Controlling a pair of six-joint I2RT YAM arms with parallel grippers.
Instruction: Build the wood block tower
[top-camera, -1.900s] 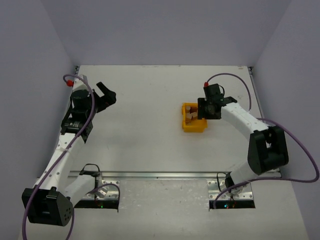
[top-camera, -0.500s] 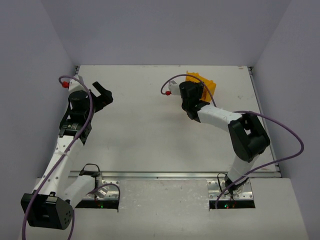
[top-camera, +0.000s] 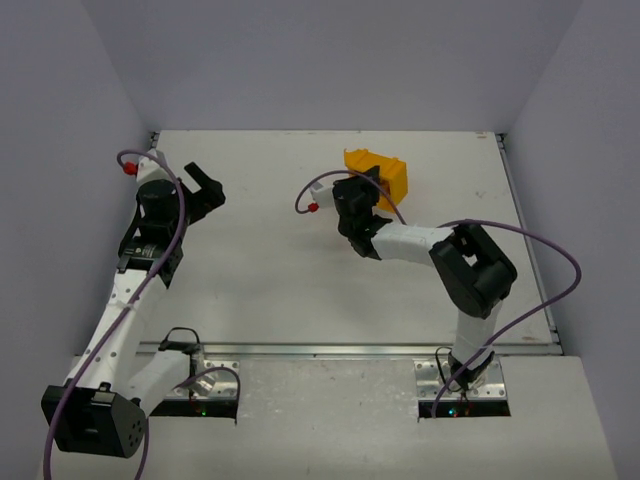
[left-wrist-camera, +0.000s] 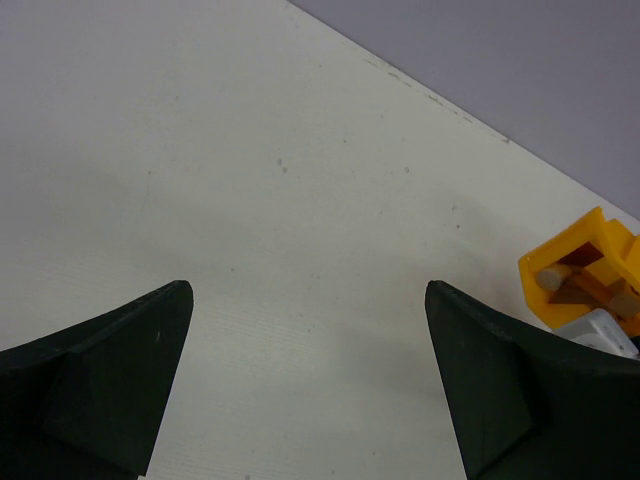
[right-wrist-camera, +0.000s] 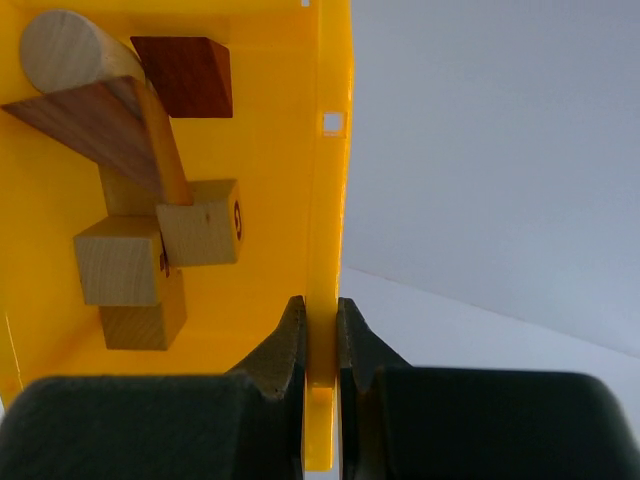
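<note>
Yellow plastic bin (top-camera: 385, 172), raised off the counter (top-camera: 270, 270) at its far centre-right and tipped, one side wall (right-wrist-camera: 320, 200) pinched edge-on by the right end effector (right-wrist-camera: 322, 310), jaws together on that wall.

Contents: wood blocks (right-wrist-camera: 140, 200), all loose and heaped inside the bin, none on the counter, no tower begun.
- Pale round cylinder (right-wrist-camera: 65, 45), end-on, in the top corner.
- Reddish-brown block (right-wrist-camera: 185, 75) just beside it.
- Dark brown wedge (right-wrist-camera: 95, 125), long axis slanting across the heap, resting on the pale pieces.
- Pale tan cubes (right-wrist-camera: 118, 262), three at least, touching one another below the wedge.

Position relative to the right end effector: just beyond the clamped wall, to the left of the fingers in the wrist view.

Left end effector (left-wrist-camera: 307, 287): jaws wide apart, nothing between them, over bare counter at the left, well apart from the bin. Right arm plainly the nearer.

Judged step: emptying the blocks onto the counter before any stacking.
</note>
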